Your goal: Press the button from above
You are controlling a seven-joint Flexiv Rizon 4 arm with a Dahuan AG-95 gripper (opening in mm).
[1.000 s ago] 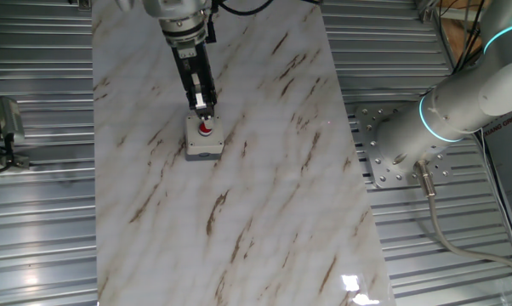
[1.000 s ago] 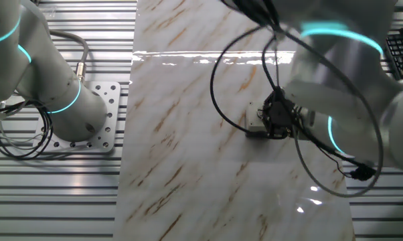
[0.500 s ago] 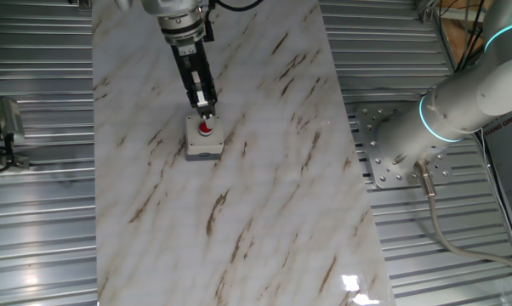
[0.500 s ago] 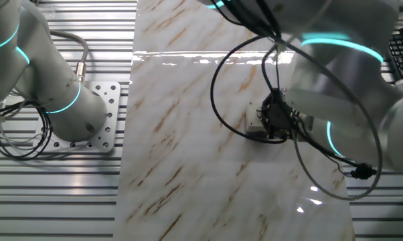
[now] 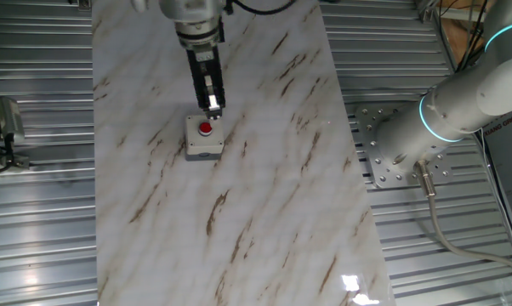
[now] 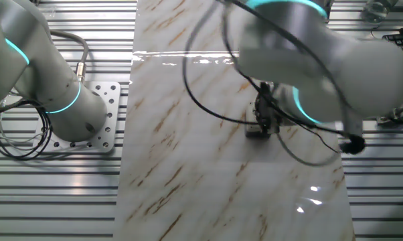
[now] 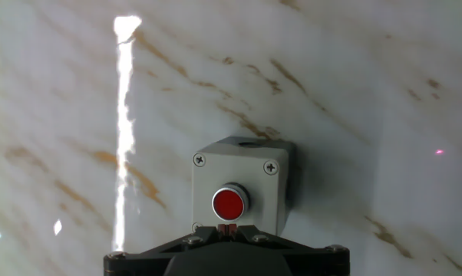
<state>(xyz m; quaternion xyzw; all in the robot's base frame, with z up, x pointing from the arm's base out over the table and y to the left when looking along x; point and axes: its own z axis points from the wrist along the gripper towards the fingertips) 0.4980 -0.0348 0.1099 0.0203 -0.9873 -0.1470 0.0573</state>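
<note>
The red button [image 5: 205,129] sits atop its grey box [image 5: 203,138] on the marbled surface [image 5: 264,170], the fingers [image 5: 213,105], closed together, hang above and offset, so a straight descent risks striking the box edge.

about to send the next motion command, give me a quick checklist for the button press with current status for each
1. Button in sight and unobstructed: ok, the red cap shows whole on top of the grey box.
2. Gripper clear of the cap: ok, in one fixed view its tip sits beyond the box's far edge, and the hand view shows the cap uncovered.
3. Gripper lined up over the button: cannot tell, the views do not settle it.
4. Box flat on the marble table: ok.
5. Finger state: closed, the hand view shows the fingertips together.
6. Button already pressed: cannot tell.
</note>
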